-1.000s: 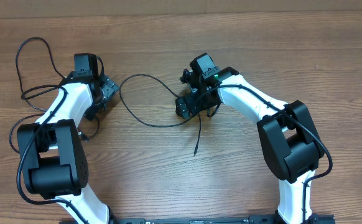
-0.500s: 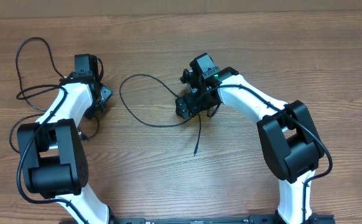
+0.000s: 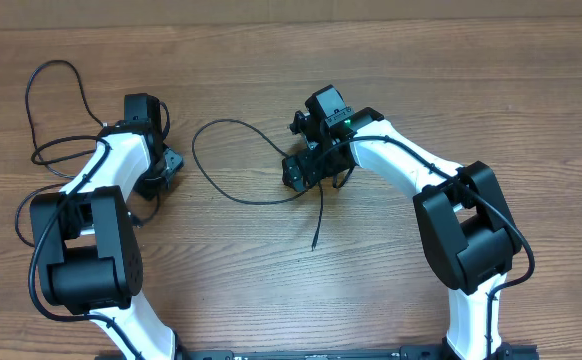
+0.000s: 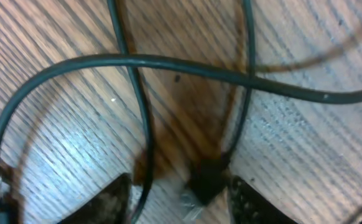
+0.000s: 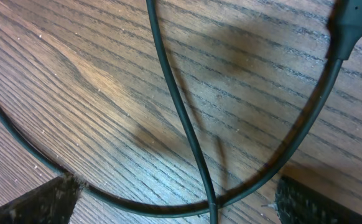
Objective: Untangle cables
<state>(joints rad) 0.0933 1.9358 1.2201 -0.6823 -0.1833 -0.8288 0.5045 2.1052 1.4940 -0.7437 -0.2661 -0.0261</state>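
Note:
Thin black cables lie on the wooden table. One cable [image 3: 221, 180] curves from the middle to my right gripper [image 3: 306, 172], and its end [image 3: 316, 225] trails toward the front. A second cable [image 3: 46, 100] loops at the far left. In the left wrist view, a black plug with a silver tip [image 4: 203, 183] and a thin cord [image 4: 145, 168] lie between the fingers of my left gripper [image 4: 181, 202], which stands half closed with gaps still showing. My right gripper [image 5: 181, 205] is wide open, low over two crossing cables [image 5: 209, 202].
Thicker black cords [image 3: 26, 215] run along the left arm from its base. A larger plug body [image 5: 349, 25] sits at the top right of the right wrist view. Bare wood stretches across the back and right of the table [image 3: 531, 100].
My left gripper's jaws have narrowed from wide open to about half, and the wrist has shifted slightly toward the front. The right arm and the cables have not moved.

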